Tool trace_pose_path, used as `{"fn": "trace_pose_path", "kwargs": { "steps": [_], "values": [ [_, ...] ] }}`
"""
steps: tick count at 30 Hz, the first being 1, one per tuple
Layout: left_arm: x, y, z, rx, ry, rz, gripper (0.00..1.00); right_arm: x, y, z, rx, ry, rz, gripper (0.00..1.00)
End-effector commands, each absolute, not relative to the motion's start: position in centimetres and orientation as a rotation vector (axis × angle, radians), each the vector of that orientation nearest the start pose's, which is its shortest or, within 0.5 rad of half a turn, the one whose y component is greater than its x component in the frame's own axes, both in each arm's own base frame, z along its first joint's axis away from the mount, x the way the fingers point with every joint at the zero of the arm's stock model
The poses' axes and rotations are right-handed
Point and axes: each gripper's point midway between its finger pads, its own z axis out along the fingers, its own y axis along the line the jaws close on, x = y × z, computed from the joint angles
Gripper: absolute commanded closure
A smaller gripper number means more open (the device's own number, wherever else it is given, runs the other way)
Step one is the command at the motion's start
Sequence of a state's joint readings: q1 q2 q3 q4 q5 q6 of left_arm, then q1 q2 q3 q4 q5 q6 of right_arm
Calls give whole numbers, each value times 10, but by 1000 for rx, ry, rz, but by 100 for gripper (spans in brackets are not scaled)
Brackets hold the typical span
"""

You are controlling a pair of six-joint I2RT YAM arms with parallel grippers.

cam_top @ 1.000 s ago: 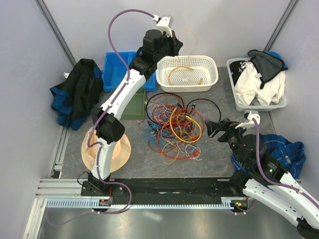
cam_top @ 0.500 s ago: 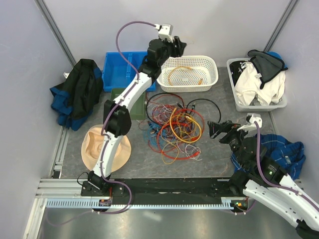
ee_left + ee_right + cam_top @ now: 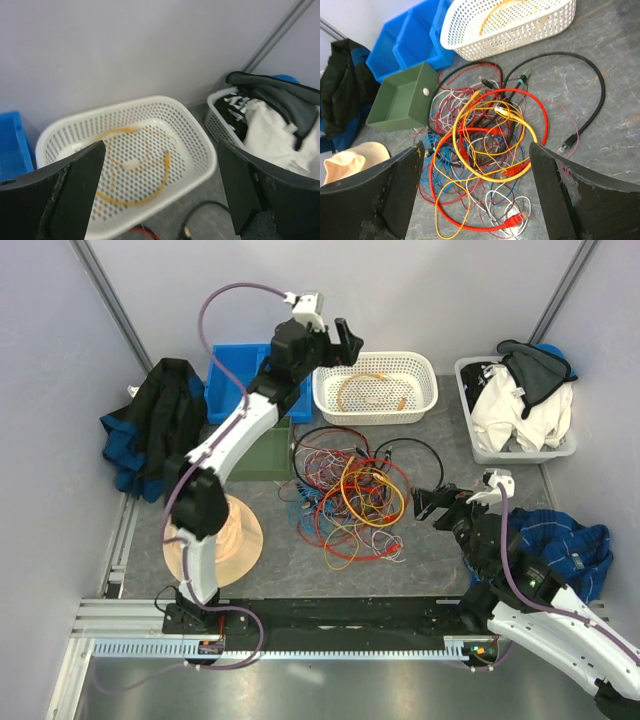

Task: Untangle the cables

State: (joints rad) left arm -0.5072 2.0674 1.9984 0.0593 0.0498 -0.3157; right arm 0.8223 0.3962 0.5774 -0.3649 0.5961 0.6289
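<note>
Cables (image 3: 350, 502) ahead of spread right jaws, untouched.

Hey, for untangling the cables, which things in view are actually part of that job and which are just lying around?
Part of the job: tangle of cables; orange-yellow cable lying in the white basket.

Just lying about: blue bins; green bin; tan hat; dark jacket; grey basket of clothes; blue cloth.
</note>
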Motion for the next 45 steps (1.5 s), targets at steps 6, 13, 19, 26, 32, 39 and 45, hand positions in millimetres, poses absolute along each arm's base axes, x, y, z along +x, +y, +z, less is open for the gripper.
{"fn": "trace_pose_path", "kwargs": {
  "steps": [6,13,19,26,32,39,45],
  "values": [
    [393,-319,240,19,2069,-863,0,213,134,226,226,1771,615,7],
    [310,-353,195,31,2102,-821,0,209,142,218,205,1804,658,8],
    [285,-375,152,63,2202,-784,0,199,135,215,254,1805,697,9],
    [273,-347,101,-94,2306,-688,2,191,122,211,292,1807,694,10],
    [276,-357,90,-121,2294,-761,9,189,123,207,299,1818,701,10],
    [292,-361,68,-155,2330,-768,39,186,113,211,304,1815,676,10],
    [296,-350,101,-51,2239,-729,97,187,112,212,308,1805,668,10]
  ]
}}
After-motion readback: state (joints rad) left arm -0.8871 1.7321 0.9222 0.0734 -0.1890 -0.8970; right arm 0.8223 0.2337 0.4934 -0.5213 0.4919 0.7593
